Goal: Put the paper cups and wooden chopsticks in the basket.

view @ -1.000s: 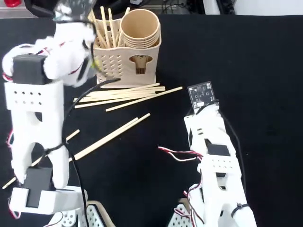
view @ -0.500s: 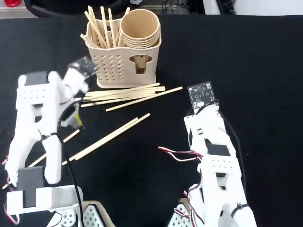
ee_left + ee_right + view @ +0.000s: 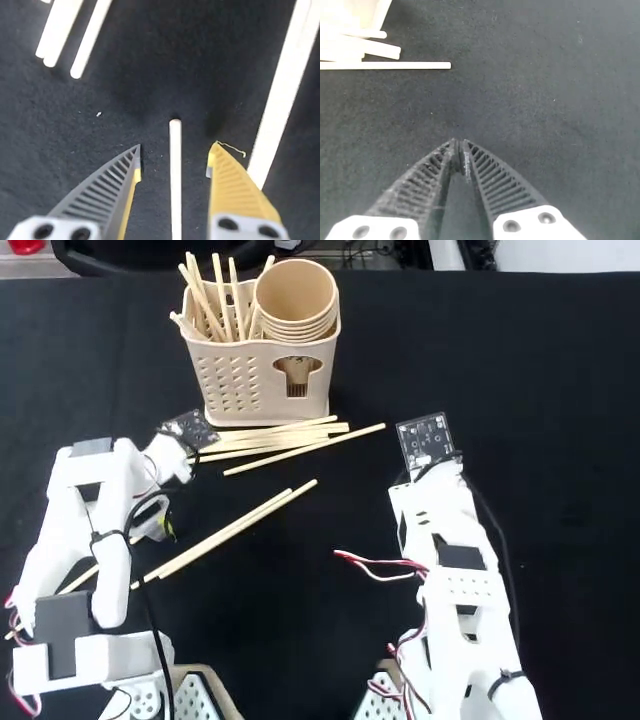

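I am holding my left claw [image 3: 176, 146] spread wide astride one chopstick [image 3: 175, 200] lying flat on the tabletop [image 3: 560, 390], lower left in the high view. The basket [image 3: 265, 390], paper cups [image 3: 297, 290] already in it, is sitting upper left of centre. I am judging it best to drop both tips to the tabletop, close squarely and lift level; my right claw [image 3: 457, 146] is resting pinched closed.

Cloth [image 3: 560, 75]: black, flat, right under the right claw [image 3: 458, 144].
Red thing [image 3: 24, 246]: small, far out past the left claw [image 3: 176, 146], at the back edge.
Cables [image 3: 375, 254]: dark, far out past the right claw, behind the cloth.
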